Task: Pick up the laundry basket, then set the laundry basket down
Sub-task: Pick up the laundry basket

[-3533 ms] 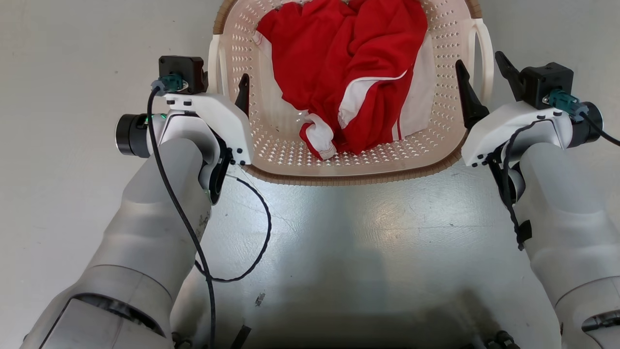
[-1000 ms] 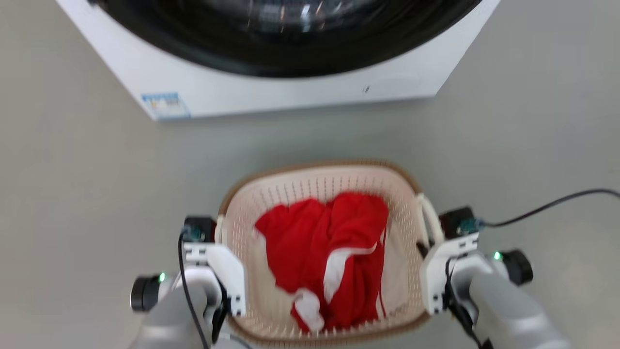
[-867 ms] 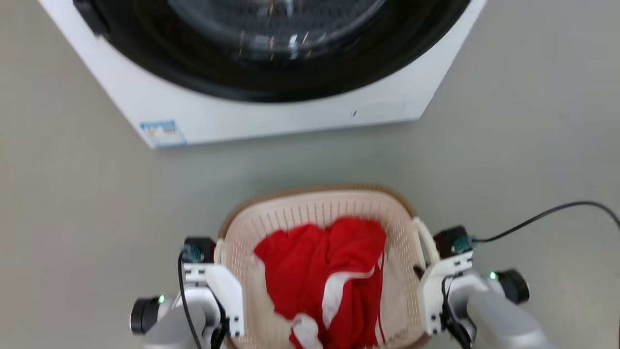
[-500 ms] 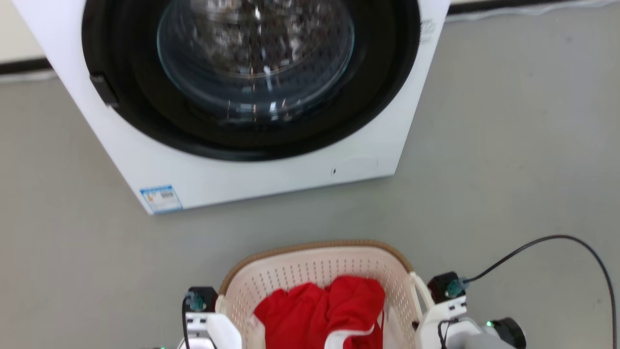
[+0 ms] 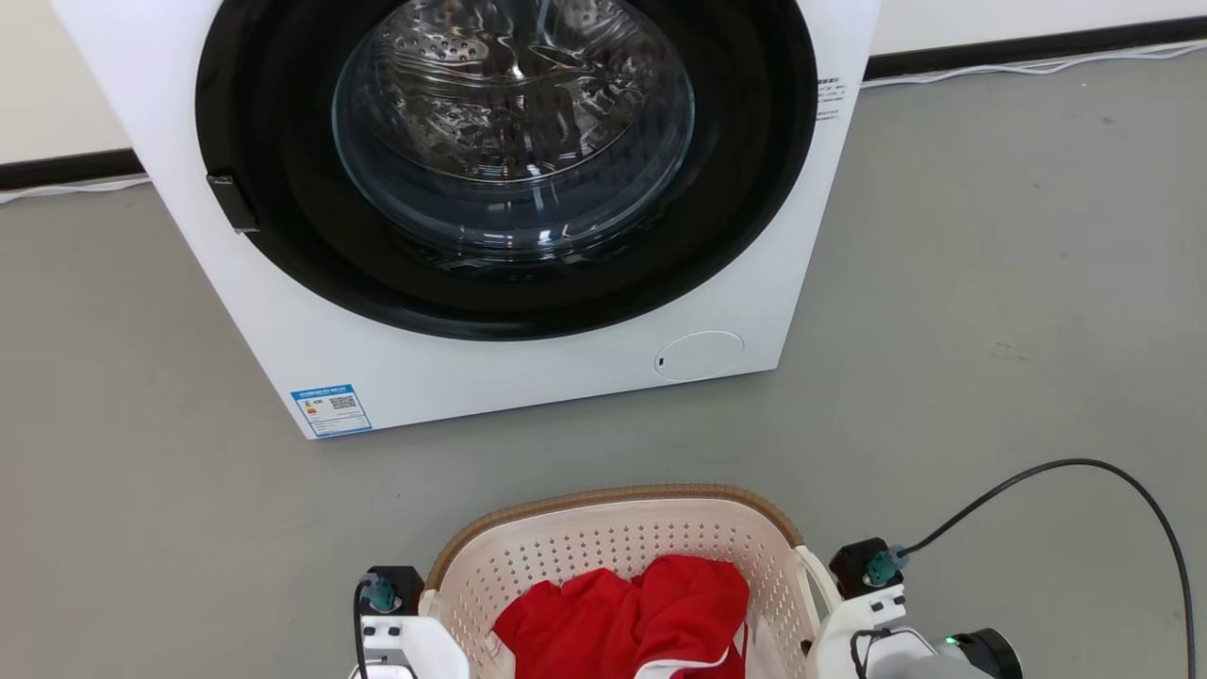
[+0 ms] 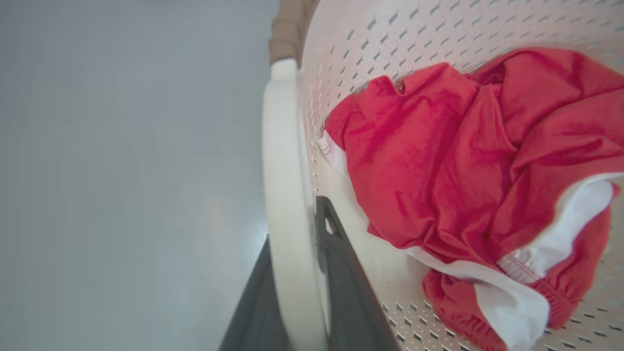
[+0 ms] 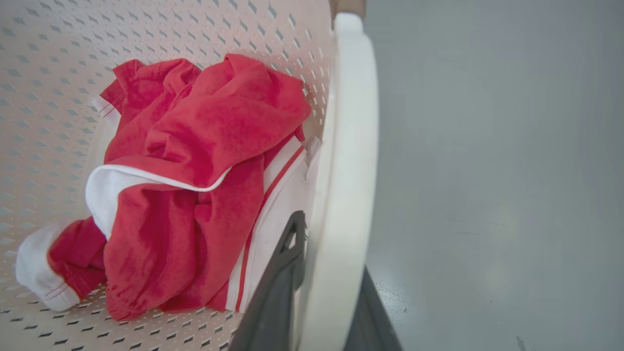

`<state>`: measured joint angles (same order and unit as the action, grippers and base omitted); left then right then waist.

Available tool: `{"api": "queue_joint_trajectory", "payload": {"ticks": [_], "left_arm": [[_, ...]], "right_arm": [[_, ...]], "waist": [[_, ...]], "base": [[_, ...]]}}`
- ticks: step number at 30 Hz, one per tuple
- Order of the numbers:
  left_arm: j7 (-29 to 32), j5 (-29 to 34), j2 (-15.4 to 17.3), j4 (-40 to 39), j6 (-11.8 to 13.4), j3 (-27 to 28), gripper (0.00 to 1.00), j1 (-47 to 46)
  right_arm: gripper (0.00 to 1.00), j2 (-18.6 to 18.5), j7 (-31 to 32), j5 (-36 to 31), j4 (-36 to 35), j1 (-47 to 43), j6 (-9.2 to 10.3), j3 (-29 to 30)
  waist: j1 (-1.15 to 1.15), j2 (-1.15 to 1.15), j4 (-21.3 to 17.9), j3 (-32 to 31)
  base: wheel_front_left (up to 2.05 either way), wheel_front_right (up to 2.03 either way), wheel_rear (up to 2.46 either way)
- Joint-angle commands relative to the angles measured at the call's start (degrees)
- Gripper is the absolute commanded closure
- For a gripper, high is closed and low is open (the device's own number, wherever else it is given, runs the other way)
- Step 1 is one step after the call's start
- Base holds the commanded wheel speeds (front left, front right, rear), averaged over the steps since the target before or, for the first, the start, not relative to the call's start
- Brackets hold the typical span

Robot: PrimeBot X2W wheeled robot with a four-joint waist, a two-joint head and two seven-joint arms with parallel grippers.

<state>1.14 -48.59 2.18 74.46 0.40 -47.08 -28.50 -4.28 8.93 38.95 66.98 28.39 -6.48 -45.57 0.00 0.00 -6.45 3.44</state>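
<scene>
We are keeping the left gripper (image 6: 295, 234) and right gripper (image 7: 331, 241) clamped narrowly on the side handles (image 6: 282, 170) of the laundry basket (image 5: 613, 495), which is between them and near the washing machine (image 5: 528, 377). The head view has swung upward; we are judging pick-up done, set-down pending.

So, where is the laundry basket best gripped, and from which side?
On the laundry basket, the white loop handles, each from its own side. The left handle and right handle stand off the wall, so one finger goes inside, one outside, as the left gripper and right gripper show.
</scene>
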Motion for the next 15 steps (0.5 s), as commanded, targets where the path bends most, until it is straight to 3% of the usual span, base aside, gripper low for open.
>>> {"api": "queue_joint_trajectory", "payload": {"ticks": [1, 15], "left_arm": [[-0.4, 0.1, 0.7, -1.4, -0.8, 0.5, 1.0, -1.5], [1.7, -1.4, 0.7, -1.3, -0.9, -0.2, 1.0, -2.8]], "right_arm": [[1.0, 1.4, 0.3, 0.1, -1.2, 1.3, -1.01, -1.9], [1.0, 1.4, 2.2, 4.1, -0.5, 4.2, -1.01, -5.6]], "waist": [[0.0, 0.0, 0.2, 0.0], [0.0, 0.0, 0.3, -0.8]], "base": [[0.0, 0.0, 0.0], [0.0, 0.0, 0.0]]}}
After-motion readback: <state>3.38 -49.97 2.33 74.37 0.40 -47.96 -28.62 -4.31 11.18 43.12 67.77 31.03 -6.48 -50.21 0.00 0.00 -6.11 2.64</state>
